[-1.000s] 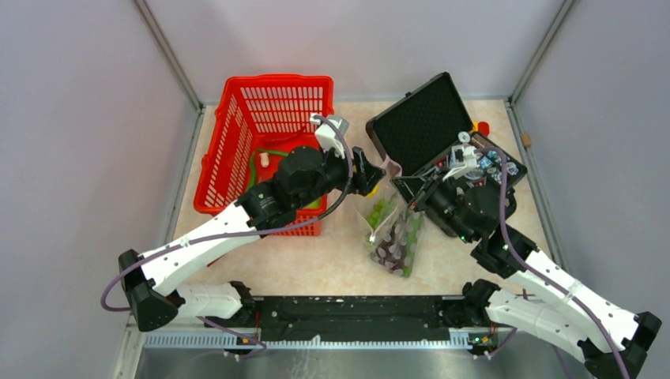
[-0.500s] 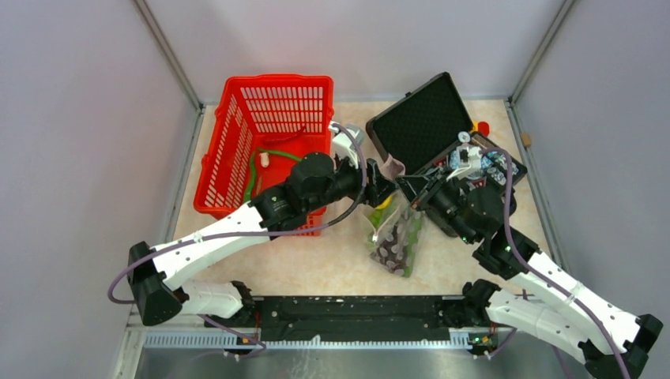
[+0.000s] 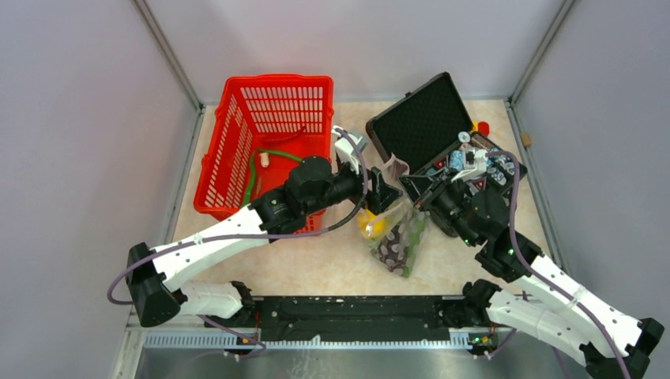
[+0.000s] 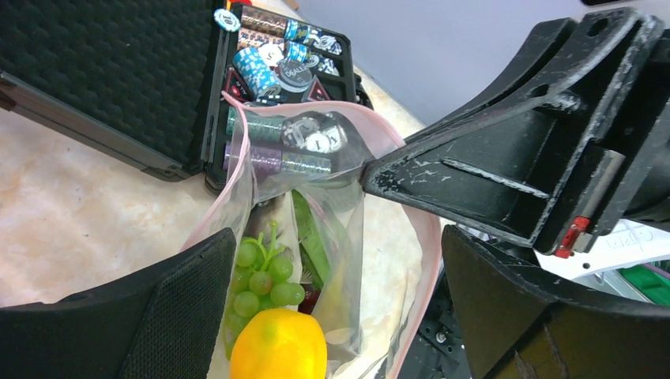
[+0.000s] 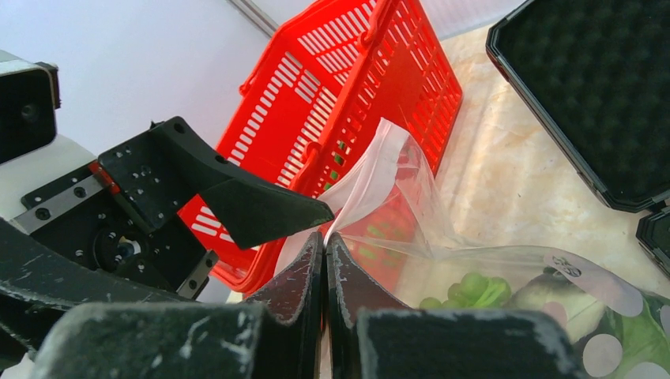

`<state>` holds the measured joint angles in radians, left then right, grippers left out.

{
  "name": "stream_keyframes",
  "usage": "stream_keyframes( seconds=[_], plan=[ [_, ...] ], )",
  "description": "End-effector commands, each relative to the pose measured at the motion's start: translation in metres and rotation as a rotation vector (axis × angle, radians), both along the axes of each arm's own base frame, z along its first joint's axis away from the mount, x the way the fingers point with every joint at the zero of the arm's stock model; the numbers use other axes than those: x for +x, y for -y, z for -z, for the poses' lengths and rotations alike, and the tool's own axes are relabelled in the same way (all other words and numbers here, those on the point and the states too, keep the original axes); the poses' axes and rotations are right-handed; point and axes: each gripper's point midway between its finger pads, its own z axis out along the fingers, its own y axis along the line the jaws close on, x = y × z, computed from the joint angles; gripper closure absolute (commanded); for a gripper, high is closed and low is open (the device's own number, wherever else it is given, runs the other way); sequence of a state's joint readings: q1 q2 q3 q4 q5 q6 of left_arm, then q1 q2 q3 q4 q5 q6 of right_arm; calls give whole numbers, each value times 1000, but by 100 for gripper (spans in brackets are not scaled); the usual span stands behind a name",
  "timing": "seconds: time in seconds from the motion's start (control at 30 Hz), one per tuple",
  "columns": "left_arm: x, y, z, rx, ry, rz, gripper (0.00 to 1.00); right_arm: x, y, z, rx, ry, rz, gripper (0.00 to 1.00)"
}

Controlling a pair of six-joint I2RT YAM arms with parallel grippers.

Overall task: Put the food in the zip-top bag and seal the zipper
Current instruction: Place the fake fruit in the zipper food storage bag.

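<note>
Care matters now: our right tool pinches the rim of the bag, propping its mouth open between the red basket and black case on the desk. Our left tool hangs spread above the lemon lying in that mouth. We should nudge it deeper, clear of the zipper.

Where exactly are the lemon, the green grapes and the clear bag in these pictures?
lemon [image 4: 278, 347]: left wrist view, its yellow top.
green grapes [image 4: 265, 272]: left wrist view, middle of the bunch.
zip-top bag [image 5: 387, 170]: right wrist view, its raised clear flap.
</note>
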<state>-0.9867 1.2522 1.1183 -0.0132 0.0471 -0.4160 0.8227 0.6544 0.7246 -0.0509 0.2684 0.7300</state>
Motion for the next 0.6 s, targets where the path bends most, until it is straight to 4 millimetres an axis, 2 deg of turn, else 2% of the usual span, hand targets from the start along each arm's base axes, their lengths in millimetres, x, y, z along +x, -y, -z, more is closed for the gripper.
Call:
stream_keyframes(
  seconds=[0.0,0.1,0.2,0.33,0.57],
  plan=[
    [-8,-4,-35,-77,93,33,1,-3,4,-35,100,78,9,100],
    [-10,-11,-41,-84,120,24,1,-5,1,-38,97,95,-13,100],
    [-8,-23,-48,-85,148,-20,1,-18,-11,-55,87,195,-115,100],
    [8,-55,-55,-63,198,-180,1,-31,-18,-69,104,273,-193,100],
    [33,-132,-53,24,211,-534,1,-23,-12,-60,93,230,-141,100]
  ],
)
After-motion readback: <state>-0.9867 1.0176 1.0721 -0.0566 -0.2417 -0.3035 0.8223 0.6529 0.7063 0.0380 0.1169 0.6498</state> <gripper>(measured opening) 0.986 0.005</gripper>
